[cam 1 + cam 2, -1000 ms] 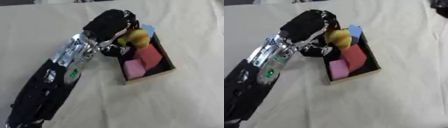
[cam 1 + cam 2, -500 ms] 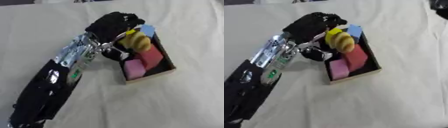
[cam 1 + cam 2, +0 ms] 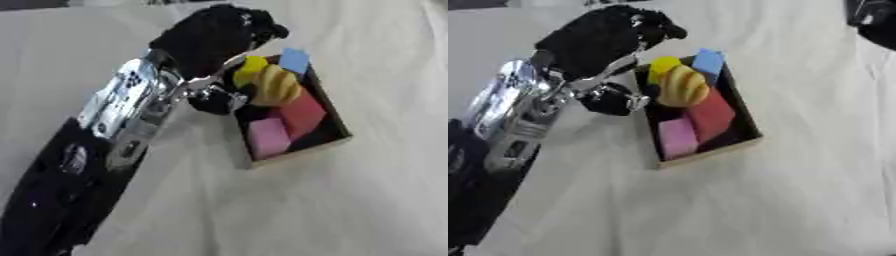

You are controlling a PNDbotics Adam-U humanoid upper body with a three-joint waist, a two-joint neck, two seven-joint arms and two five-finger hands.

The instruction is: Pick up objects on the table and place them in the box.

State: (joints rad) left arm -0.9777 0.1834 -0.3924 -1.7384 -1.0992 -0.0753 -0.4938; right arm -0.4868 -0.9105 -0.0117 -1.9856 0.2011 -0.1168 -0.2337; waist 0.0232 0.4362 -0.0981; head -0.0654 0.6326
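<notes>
The left hand (image 3: 214, 37) hangs over the box's (image 3: 302, 153) ten o'clock corner, its fingers spread open, though I cannot tell whether they touch anything. Just at its three o'clock side sits the yellow ridged piece (image 3: 273, 86), shaped like a bread roll, lying on top of the other contents inside the box. A smaller yellow thing (image 3: 248, 67) peeks out at its eleven o'clock, close under the hand. A blue block (image 3: 295, 60) stands at the box's twelve o'clock end, a red block (image 3: 302, 113) fills the middle, and a pink block (image 3: 267, 138) lies toward six o'clock.

From where I stand, the placing looks about done. To finish it well, I would have the hand let go fully and rise straight up before swinging away toward nine o'clock, so a trailing finger does not drag the roll-shaped piece off the heap or nudge the box across the cloth (image 3: 367, 210). The right hand is only just in sight, at the top right.
</notes>
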